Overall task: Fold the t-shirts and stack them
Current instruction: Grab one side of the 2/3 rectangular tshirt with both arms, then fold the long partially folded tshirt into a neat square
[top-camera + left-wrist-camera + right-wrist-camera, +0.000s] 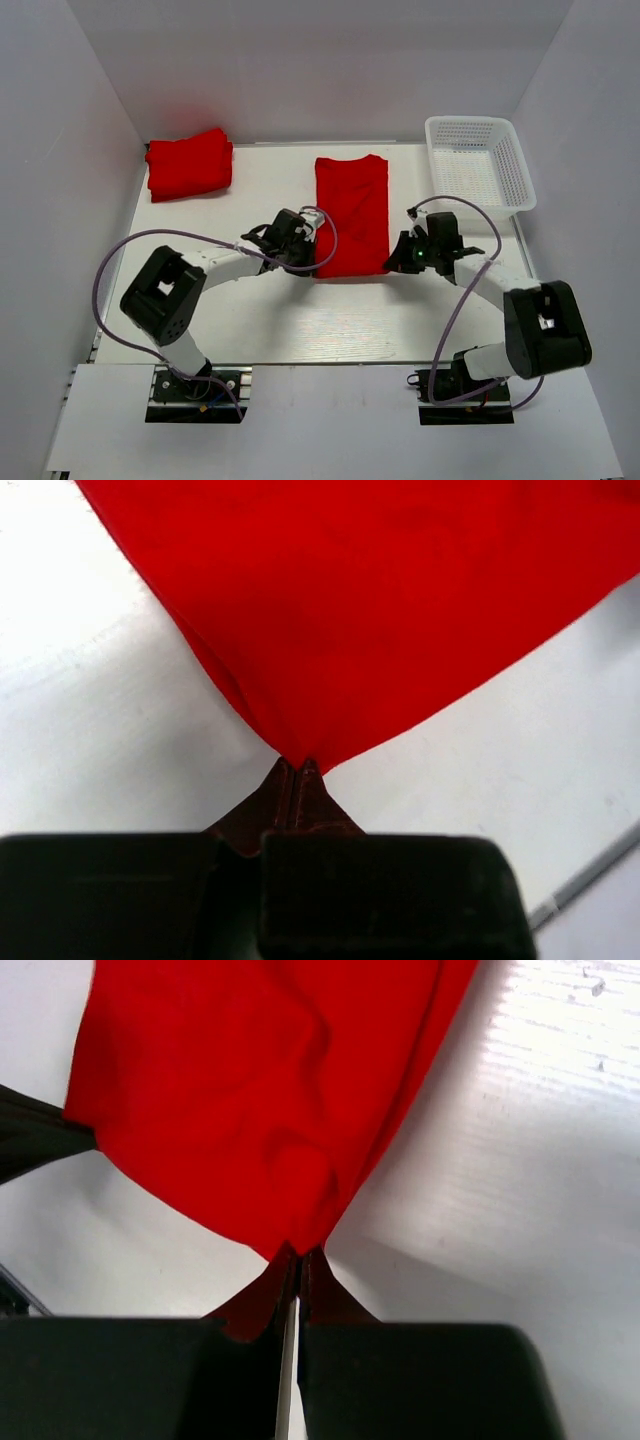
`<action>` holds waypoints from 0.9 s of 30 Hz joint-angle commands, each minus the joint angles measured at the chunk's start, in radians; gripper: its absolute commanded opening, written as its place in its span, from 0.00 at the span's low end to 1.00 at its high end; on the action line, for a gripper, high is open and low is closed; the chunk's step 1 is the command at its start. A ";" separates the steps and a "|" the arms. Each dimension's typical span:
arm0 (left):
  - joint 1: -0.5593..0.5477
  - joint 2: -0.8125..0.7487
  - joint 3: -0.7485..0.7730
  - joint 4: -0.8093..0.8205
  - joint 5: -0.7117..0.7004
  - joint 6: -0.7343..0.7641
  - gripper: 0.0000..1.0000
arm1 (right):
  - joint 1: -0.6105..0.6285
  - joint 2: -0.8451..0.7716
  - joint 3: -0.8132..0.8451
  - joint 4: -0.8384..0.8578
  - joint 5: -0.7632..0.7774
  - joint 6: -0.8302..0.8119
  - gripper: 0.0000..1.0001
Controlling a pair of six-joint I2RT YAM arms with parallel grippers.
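Mid-table, a red t-shirt point(352, 215) is pinched at both near corners.
Clamped tight, the left fingers point(284, 792) and the right fingers point(283, 1278) each grip one corner of the long, narrow shirt lying on the table point(300, 330). A pile of folded t-shirts point(190, 163) sits at the far left corner, and a white basket point(468, 121) at the far right.

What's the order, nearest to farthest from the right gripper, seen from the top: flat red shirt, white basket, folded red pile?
1. The flat red shirt, in the middle, its near corner pinched by the right gripper.
2. The white basket, far right.
3. The folded red pile, far left.
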 commanded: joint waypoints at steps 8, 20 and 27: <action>-0.014 -0.236 0.043 -0.144 0.127 0.059 0.00 | 0.004 -0.295 0.056 -0.388 0.053 -0.104 0.00; 0.003 -0.140 0.296 -0.121 -0.163 0.049 0.00 | -0.010 -0.168 0.262 -0.280 0.196 -0.007 0.00; 0.021 0.060 0.555 -0.207 -0.292 0.102 0.00 | -0.021 0.004 0.461 -0.300 0.222 -0.010 0.00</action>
